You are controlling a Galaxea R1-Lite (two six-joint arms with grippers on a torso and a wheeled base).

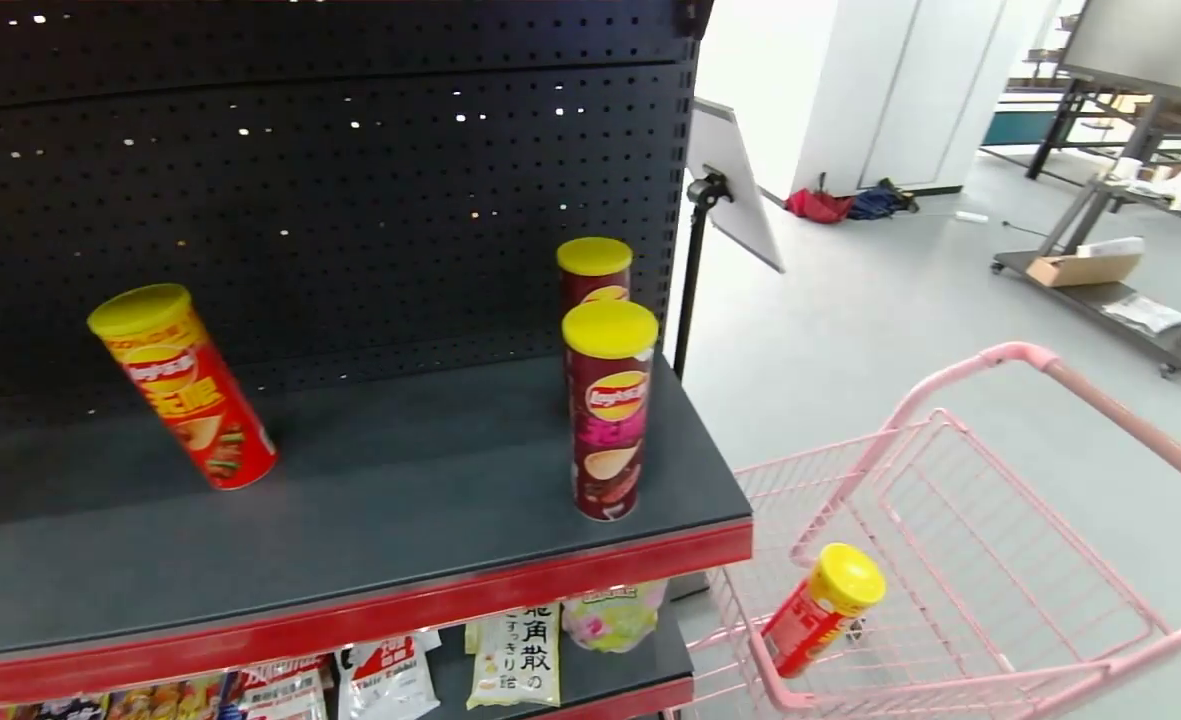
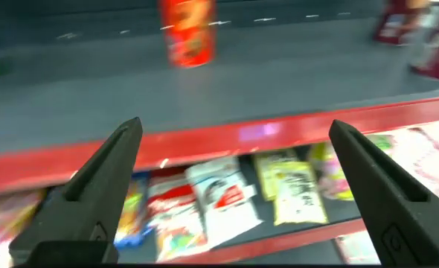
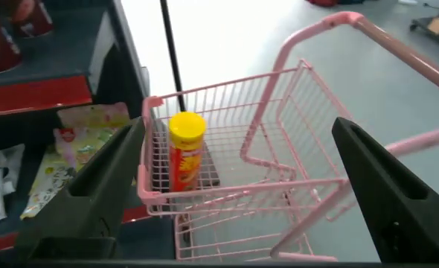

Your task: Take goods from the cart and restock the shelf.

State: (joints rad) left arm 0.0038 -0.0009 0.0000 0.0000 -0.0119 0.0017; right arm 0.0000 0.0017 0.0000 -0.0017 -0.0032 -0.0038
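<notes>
A red chip can (image 1: 822, 607) with a yellow lid leans in the front corner of the pink cart (image 1: 960, 470). In the right wrist view, that red can (image 3: 184, 152) stands in the cart (image 3: 309, 82), ahead of my open right gripper (image 3: 239, 125). The gripper is apart from the can and holds nothing. On the dark shelf (image 1: 400, 520) a red can (image 1: 185, 385) stands at the left. Two maroon cans (image 1: 608, 410) stand at the right, one behind the other. My left gripper (image 2: 236, 125) is open and empty in front of the shelf's red front edge (image 2: 227, 138).
Snack bags (image 1: 510, 655) lie on the lower shelf, also as bags (image 2: 219, 201) under the left gripper. A pegboard back wall (image 1: 350, 200) closes the shelf. A stand with a white board (image 1: 735, 185) is beside the shelf end. Open floor lies beyond the cart.
</notes>
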